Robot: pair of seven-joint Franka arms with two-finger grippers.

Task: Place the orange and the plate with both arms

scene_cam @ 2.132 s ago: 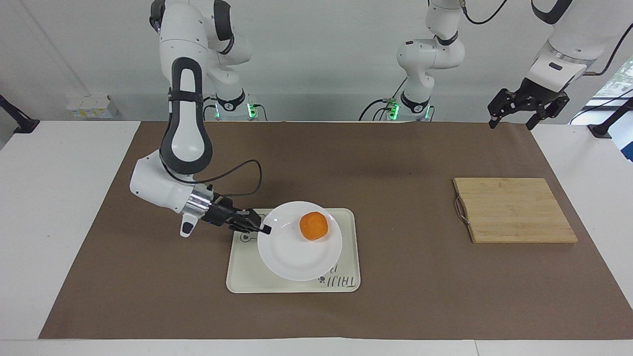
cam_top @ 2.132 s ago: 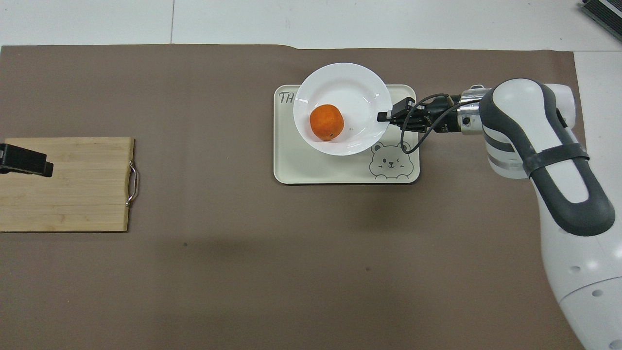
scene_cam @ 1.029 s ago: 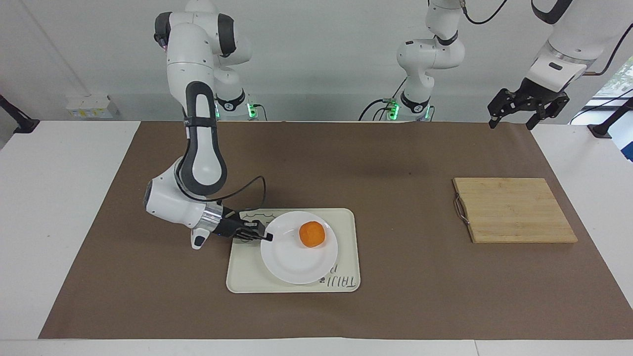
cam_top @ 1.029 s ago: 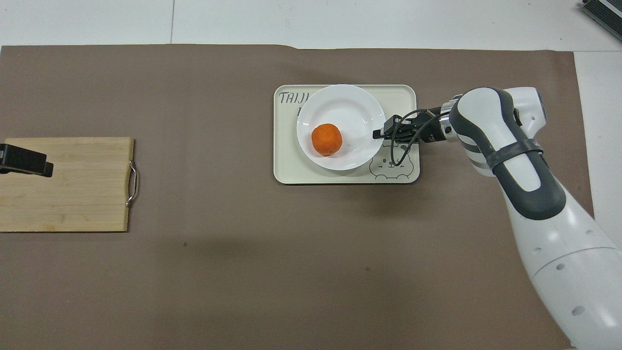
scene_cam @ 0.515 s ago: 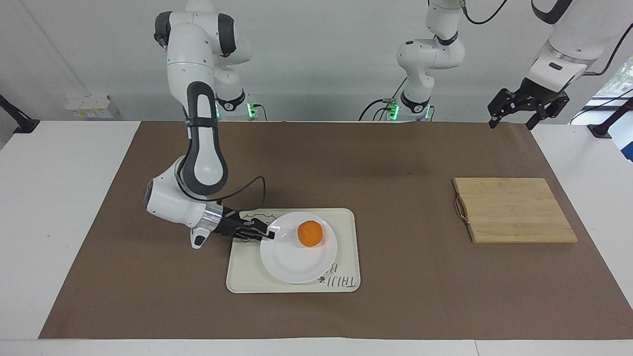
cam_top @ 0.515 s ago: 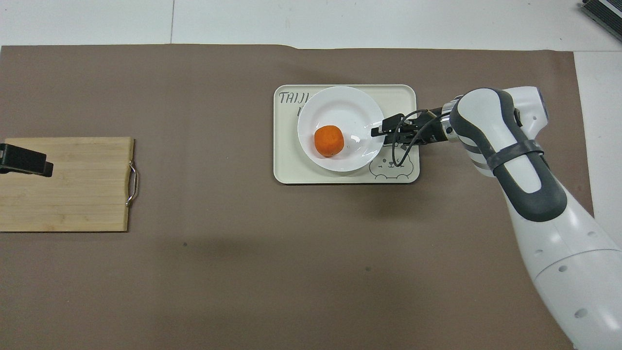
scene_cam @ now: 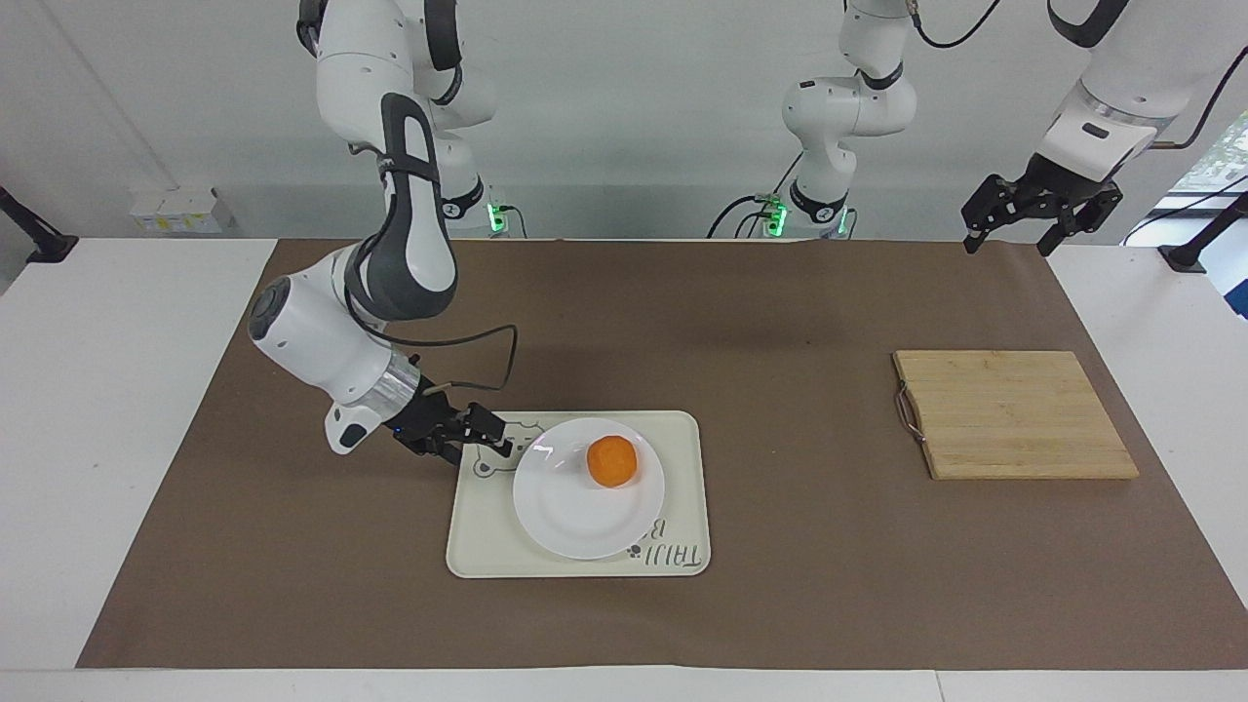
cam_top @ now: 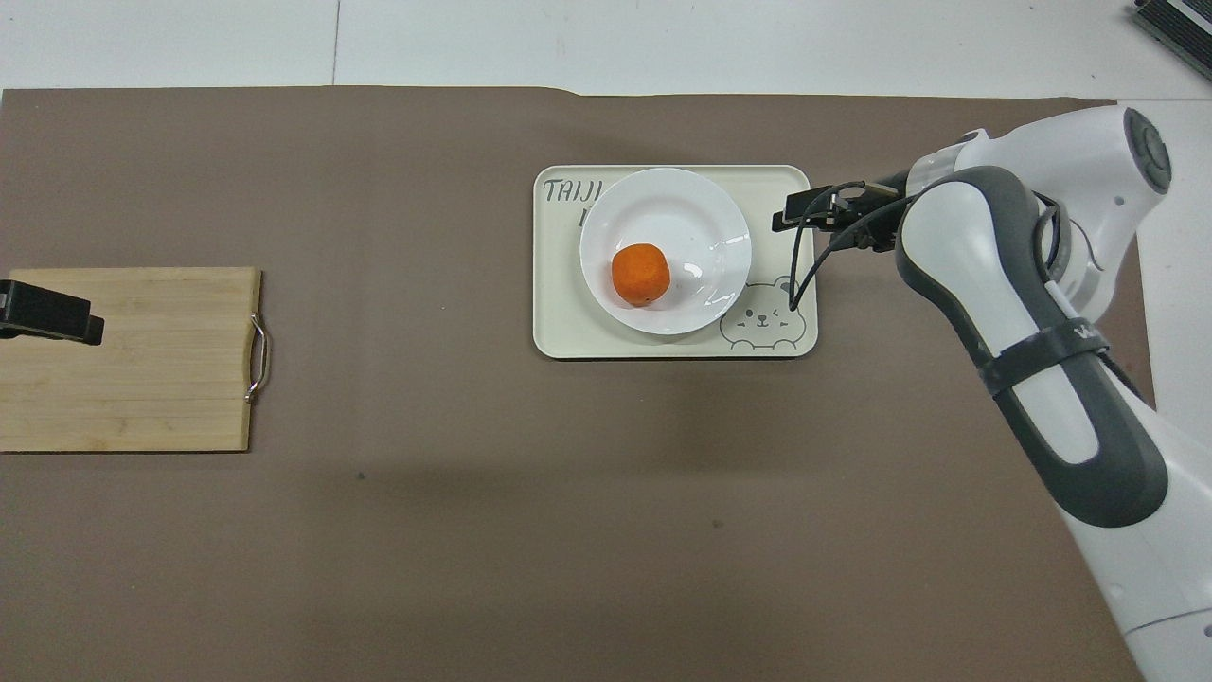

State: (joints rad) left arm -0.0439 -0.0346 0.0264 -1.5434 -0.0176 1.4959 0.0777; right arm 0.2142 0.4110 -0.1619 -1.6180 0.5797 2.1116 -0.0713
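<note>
Right arm comes down from its base in a steep bend, elbow high, forearm angled low toward the tray (scene_cam: pixel 682 487), wrist tilted so the right gripper (scene_cam: pixel 497 441) points mostly downward. It hovers well above the tray edge at the right arm's end, just beside the plate rim, not touching it. Fingers spread, nothing between them. A black cable loops from the wrist over the tray corner with the bear drawing.

Plate rests flat on the cream tray, roughly centred, covering part of the printed lettering. Orange (scene_cam: pixel 613 461) sits on the plate, off-centre toward the robots.

Left arm waits: upper links raised, the left gripper (scene_cam: pixel 1038 213) hangs high above the mat corner at the left arm's end of the table. Fingers apart, empty. In the overhead view only a black tip shows over the cutting board (cam_top: pixel 142 379).

Cutting board lies flat on the brown mat (scene_cam: pixel 780 341), well apart from the tray, metal handle on the side facing the tray.
</note>
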